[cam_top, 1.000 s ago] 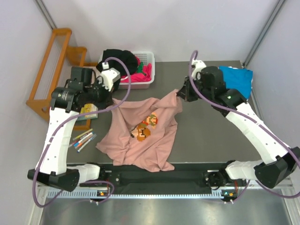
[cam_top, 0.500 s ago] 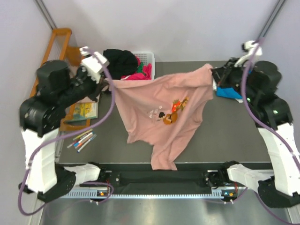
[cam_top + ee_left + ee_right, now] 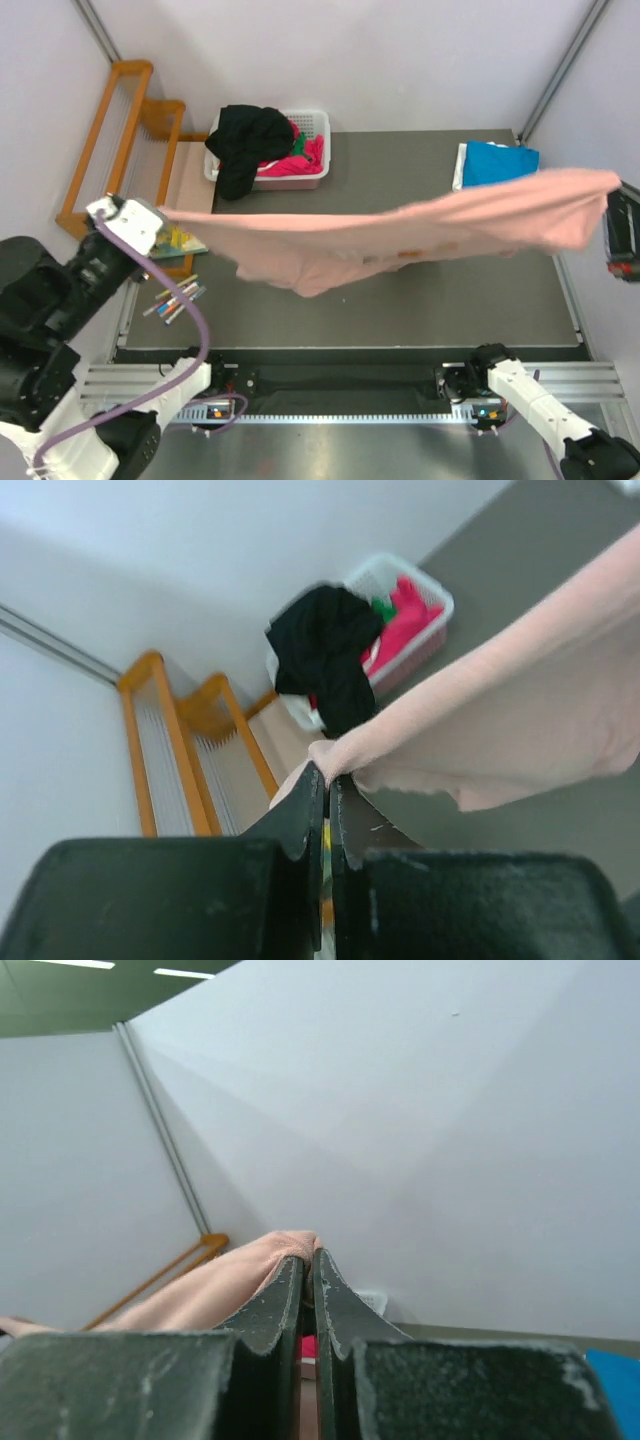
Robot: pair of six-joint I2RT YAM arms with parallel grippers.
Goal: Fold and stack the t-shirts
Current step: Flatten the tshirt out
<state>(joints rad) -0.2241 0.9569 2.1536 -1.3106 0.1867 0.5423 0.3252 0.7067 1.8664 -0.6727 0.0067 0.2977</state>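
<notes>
One pink t-shirt [image 3: 400, 232] pinched tight by left end effector [image 3: 327, 775] and right end effector [image 3: 309, 1260]; one blue t-shirt [image 3: 497, 160].

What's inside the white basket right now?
A black t-shirt heaped at the left, spilling over the basket rim, with magenta cloth and a bit of green cloth beside it. Anything beneath them is covered.

The left arm [image 3: 40, 300] has bulky black joint housings and white links, and a purple cable [image 3: 203, 330] runs along it. The right arm [image 3: 530, 393] has white links too. The flat fingers [image 3: 300, 815] are black, scuffed grey on the right.
</notes>
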